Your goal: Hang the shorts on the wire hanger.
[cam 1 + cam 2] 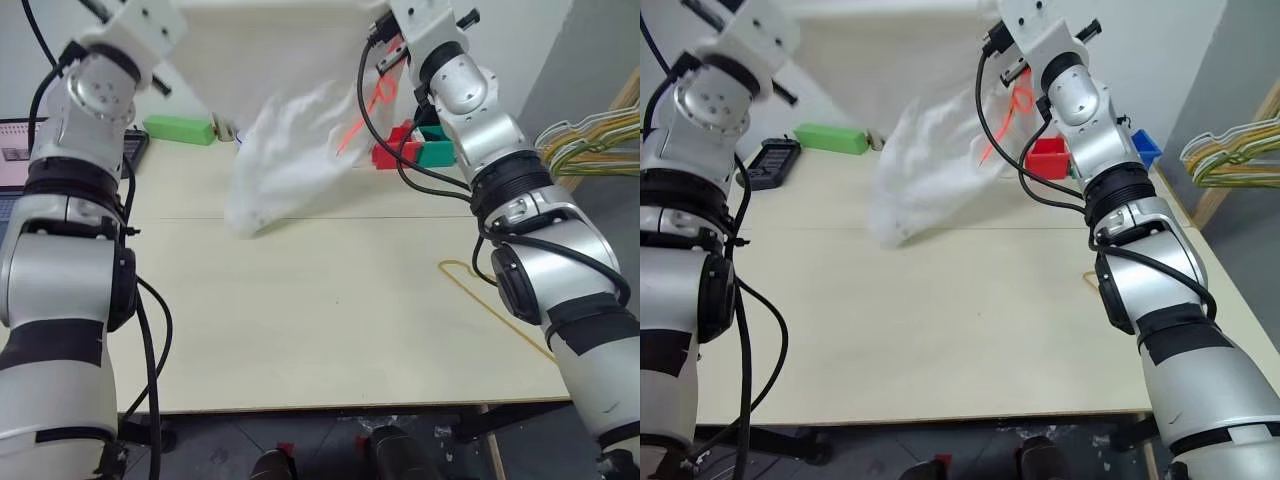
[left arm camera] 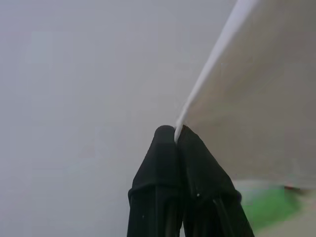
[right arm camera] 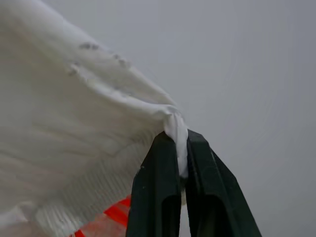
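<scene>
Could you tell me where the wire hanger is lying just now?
In the left eye view the wire hanger lies flat on the table near its right edge, partly hidden behind the robot's right arm, apart from the lifted shorts.

Both arms are raised high over the table, wrists up. The left gripper (image 2: pixel 177 136) pinches a thin white fabric edge; the right gripper (image 3: pixel 180 148) clamps bunched white cloth (fingers pressed tight).
</scene>
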You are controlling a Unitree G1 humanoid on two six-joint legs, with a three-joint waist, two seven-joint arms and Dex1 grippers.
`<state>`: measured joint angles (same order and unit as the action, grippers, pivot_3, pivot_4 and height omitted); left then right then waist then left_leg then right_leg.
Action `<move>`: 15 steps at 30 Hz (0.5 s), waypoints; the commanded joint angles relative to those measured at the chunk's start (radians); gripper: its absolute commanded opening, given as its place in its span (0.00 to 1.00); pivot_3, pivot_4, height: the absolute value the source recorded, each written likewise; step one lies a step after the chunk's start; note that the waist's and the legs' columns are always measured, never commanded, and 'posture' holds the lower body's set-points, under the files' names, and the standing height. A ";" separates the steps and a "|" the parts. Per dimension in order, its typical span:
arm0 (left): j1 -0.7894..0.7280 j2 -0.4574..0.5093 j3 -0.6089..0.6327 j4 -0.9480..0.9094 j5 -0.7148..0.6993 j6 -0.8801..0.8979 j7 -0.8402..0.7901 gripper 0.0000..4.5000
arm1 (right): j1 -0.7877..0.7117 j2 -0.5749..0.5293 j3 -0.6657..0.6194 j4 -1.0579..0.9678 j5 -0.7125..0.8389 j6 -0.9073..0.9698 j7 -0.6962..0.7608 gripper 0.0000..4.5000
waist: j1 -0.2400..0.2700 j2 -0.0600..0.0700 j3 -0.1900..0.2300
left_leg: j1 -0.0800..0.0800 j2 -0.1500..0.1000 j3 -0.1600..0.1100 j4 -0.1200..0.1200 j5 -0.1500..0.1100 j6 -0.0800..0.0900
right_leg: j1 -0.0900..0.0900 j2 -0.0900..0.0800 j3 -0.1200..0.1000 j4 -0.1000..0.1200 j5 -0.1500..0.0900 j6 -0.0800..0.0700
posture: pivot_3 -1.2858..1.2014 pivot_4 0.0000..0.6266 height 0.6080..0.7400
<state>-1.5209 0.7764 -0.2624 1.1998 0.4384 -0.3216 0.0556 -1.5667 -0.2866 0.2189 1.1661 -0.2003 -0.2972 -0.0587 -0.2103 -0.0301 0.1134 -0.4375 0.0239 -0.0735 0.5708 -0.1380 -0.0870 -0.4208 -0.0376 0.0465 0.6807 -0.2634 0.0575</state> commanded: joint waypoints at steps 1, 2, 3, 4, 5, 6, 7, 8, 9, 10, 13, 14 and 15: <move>0.048 0.039 0.011 0.035 -0.017 0.008 -0.179 0.00 | 0.043 -0.019 -0.013 0.004 -0.011 -0.073 0.078 0.00 | -0.011 0.000 0.000 | 0.000 0.000 0.001 0.000 0.000 0.000 | 0.000 0.000 0.000 0.000 0.000 0.000 | 0.45 0.00 1.00; 0.093 0.039 0.015 0.025 -0.039 0.011 -0.280 0.00 | 0.080 -0.013 -0.005 -0.005 -0.011 -0.075 0.132 0.00 | -0.019 0.001 -0.001 | 0.000 0.000 0.002 0.000 0.000 -0.001 | 0.000 0.000 0.000 0.000 0.000 0.000 | 0.45 0.00 1.00; 0.199 0.051 0.015 -0.042 -0.086 0.015 -0.457 0.00 | 0.156 -0.002 0.001 -0.039 0.014 -0.061 0.245 0.00 | -0.026 0.002 -0.003 | 0.000 0.000 0.003 -0.001 0.000 0.000 | 0.000 -0.001 0.000 -0.001 0.000 0.000 | 0.45 0.00 1.00; 0.307 0.067 0.019 -0.133 -0.141 0.040 -0.618 0.00 | 0.224 0.002 0.014 -0.075 0.026 -0.042 0.340 0.00 | -0.036 0.007 -0.009 | 0.004 0.000 0.004 -0.001 -0.001 0.001 | 0.006 -0.001 0.000 -0.002 -0.001 0.000 | 0.45 0.00 1.00; 0.385 0.081 0.024 -0.216 -0.178 0.071 -0.723 0.00 | 0.270 0.002 0.020 -0.109 0.032 -0.024 0.403 0.00 | -0.047 0.010 -0.013 | 0.007 0.001 0.004 -0.001 -0.003 0.004 | 0.010 -0.001 -0.001 -0.004 -0.001 0.001 | 0.45 0.00 1.00; 0.561 0.143 0.016 -0.436 -0.271 0.165 -0.911 0.00 | 0.350 -0.003 0.035 -0.179 0.046 0.033 0.505 0.00 | -0.052 0.009 -0.014 | 0.012 0.001 0.006 0.000 -0.004 0.007 | 0.016 -0.001 -0.001 -0.004 -0.001 0.001 | 0.46 0.01 1.00; 0.739 0.218 0.013 -0.660 -0.380 0.244 -1.064 0.00 | 0.431 -0.007 0.048 -0.261 0.076 0.104 0.612 0.00 | -0.075 0.010 -0.013 | 0.013 0.001 0.006 0.001 -0.004 0.007 | 0.017 -0.001 0.000 -0.002 -0.002 0.000 | 0.46 0.01 1.00; 0.891 0.283 0.025 -0.855 -0.472 0.318 -1.180 0.00 | 0.502 -0.013 0.056 -0.349 0.106 0.183 0.702 0.00 | -0.086 0.009 -0.013 | 0.010 0.004 0.006 0.001 -0.004 0.007 | 0.013 0.001 0.001 -0.001 -0.002 -0.001 | 0.46 0.01 1.00; 0.993 0.325 0.044 -0.989 -0.531 0.376 -1.249 0.00 | 0.551 -0.018 0.059 -0.419 0.125 0.244 0.760 0.00 | -0.094 0.009 -0.012 | 0.009 0.005 0.004 0.005 -0.004 0.007 | 0.013 0.003 0.000 0.001 -0.002 -0.001 | 0.46 0.01 1.00; 1.083 0.368 0.070 -1.089 -0.572 0.413 -1.290 0.00 | 0.606 -0.035 0.080 -0.501 0.130 0.300 0.828 0.00 | -0.093 0.009 -0.011 | 0.007 0.005 0.001 0.005 -0.004 0.007 | 0.012 0.004 0.000 0.002 -0.002 -0.001 | 0.46 0.01 1.00; 1.226 0.444 0.132 -1.246 -0.623 0.495 -1.338 0.00 | 0.749 -0.103 0.158 -0.737 0.116 0.422 1.005 0.00 | -0.080 0.008 -0.011 | 0.004 0.004 -0.005 0.006 -0.002 0.008 | 0.010 0.007 -0.002 0.005 -0.002 -0.002 | 0.46 0.02 1.00; 1.238 0.452 0.141 -1.264 -0.626 0.515 -1.336 0.00 | 0.773 -0.120 0.175 -0.788 0.112 0.452 1.039 0.00 | -0.069 0.009 -0.011 | 0.007 0.004 -0.005 0.006 -0.001 0.010 | 0.012 0.007 -0.002 0.006 -0.003 -0.001 | 0.46 0.02 1.00; 1.241 0.457 0.148 -1.273 -0.622 0.527 -1.332 0.00 | 0.797 -0.139 0.192 -0.842 0.109 0.473 1.071 0.00 | -0.063 0.009 -0.011 | 0.011 0.005 -0.006 0.006 0.000 0.012 | 0.016 0.008 -0.002 0.006 -0.007 -0.002 | 0.46 0.02 1.00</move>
<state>-0.2806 1.2171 -0.1610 -0.0313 -0.1610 0.1761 -1.2754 -0.7743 -0.4087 0.3947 0.4497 -0.0974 0.1406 0.9446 -0.2737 -0.0213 0.1020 -0.4205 0.0291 -0.0795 0.5767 -0.1374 -0.0738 -0.3995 -0.0288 0.0439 0.6868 -0.2709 0.0536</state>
